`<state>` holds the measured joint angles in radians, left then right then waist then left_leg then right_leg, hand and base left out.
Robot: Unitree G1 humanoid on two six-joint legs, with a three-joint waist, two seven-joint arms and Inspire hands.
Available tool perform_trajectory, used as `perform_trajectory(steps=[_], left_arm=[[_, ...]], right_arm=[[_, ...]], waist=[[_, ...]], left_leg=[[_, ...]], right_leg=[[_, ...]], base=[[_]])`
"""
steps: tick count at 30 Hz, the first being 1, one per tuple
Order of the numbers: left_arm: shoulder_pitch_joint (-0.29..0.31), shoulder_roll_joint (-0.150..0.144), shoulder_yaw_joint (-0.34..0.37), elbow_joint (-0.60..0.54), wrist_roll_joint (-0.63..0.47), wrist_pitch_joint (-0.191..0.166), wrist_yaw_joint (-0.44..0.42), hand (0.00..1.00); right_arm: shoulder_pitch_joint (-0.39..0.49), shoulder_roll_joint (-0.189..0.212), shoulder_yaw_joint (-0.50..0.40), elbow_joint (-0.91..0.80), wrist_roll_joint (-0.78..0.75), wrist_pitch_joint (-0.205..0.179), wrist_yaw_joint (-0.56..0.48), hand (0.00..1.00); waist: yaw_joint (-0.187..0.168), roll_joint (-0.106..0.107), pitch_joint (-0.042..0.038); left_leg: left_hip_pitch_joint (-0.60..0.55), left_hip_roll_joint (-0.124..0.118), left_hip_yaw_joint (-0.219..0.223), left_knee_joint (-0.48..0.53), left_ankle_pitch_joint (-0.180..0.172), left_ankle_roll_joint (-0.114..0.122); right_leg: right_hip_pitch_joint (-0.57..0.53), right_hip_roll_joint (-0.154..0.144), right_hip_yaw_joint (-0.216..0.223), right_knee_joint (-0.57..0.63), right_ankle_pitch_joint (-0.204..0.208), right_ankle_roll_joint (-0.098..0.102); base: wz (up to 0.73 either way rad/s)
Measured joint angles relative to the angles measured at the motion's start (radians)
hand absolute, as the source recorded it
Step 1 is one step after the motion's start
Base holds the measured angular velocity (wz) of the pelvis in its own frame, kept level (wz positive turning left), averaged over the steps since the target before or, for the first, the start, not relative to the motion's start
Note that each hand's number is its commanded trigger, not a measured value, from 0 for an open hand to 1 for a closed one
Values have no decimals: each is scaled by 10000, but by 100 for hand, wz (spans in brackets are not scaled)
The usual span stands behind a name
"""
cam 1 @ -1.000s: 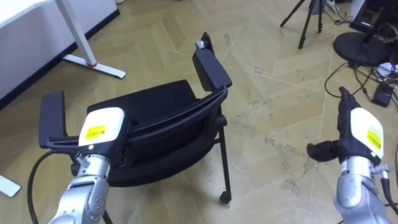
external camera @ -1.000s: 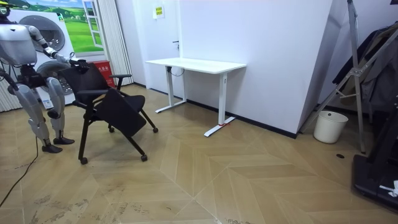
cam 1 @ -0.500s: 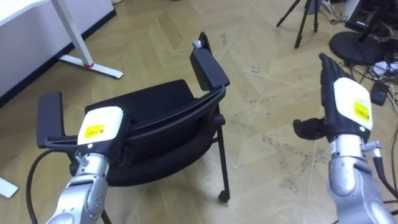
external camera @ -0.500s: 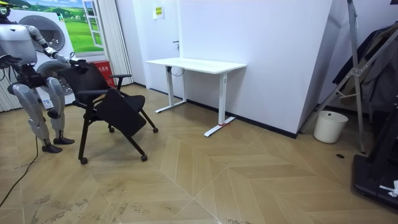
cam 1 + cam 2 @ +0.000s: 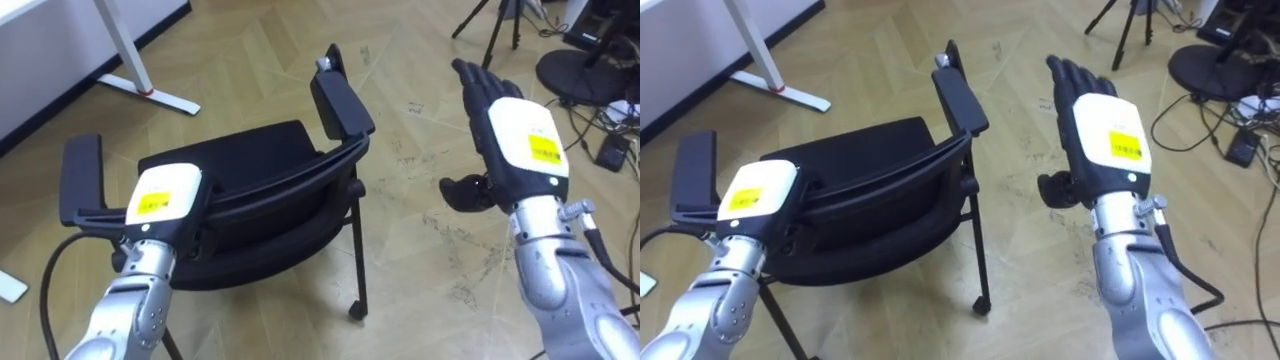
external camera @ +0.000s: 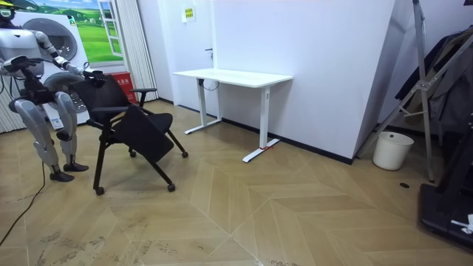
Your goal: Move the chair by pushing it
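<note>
A black chair (image 5: 245, 165) on small wheels stands in front of me, seen from behind its backrest; it has two padded armrests (image 5: 340, 105). My left hand (image 5: 160, 200) lies on the top bar of the backrest, with its fingers hidden under it. To the right of the chair, my right hand (image 5: 520, 145) is raised in the air beside the right armrest, open with straight fingers and touching nothing. In the room view I stand at the left, behind the chair (image 6: 137, 125), which faces a white desk (image 6: 233, 76).
The desk's white leg and foot (image 5: 160, 95) lie on the wooden floor beyond the chair to the left. A tripod (image 5: 495, 30), a round dark base (image 5: 585, 75) and cables sit at the upper right. A white bin (image 6: 392, 150) stands by the wall.
My right hand has risen and moved left towards the chair's right armrest, its fingers now stretched forward. My left hand has stayed on the backrest, and the chair has not moved.
</note>
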<state>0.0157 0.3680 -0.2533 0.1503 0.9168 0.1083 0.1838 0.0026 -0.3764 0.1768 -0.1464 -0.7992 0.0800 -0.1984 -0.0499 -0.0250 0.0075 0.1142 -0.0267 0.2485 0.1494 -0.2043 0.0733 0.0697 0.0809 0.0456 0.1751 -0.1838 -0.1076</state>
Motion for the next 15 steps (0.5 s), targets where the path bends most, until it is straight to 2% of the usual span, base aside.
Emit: perform_trajectory(steps=[5, 13, 15], left_arm=[[-16, 33, 0, 2, 28, -123, -24, 100], [-136, 89, -39, 64, 25, -76, -36, 100], [-178, 92, -64, 85, 25, -57, -64, 100]], right_arm=[[-23, -194, 0, -332, -340, -356, 247, 0], [-539, -566, 302, -334, -443, -330, 930, 0], [-664, -585, 434, -338, -661, -346, 1100, 0]], waist=[[51, -14, 1], [45, -108, 55], [38, -131, 44]], left_leg=[[-6, 1, -28, -1, 0, 0], [-14, 9, -56, 23, 0, 0], [-15, 6, -55, 23, 0, 0]], right_leg=[[2, -3, -33, 5, 1, 0], [-36, 1, -62, 105, -2, 1], [-38, 0, -61, 99, -4, 1]], base=[[0], [0], [0]])
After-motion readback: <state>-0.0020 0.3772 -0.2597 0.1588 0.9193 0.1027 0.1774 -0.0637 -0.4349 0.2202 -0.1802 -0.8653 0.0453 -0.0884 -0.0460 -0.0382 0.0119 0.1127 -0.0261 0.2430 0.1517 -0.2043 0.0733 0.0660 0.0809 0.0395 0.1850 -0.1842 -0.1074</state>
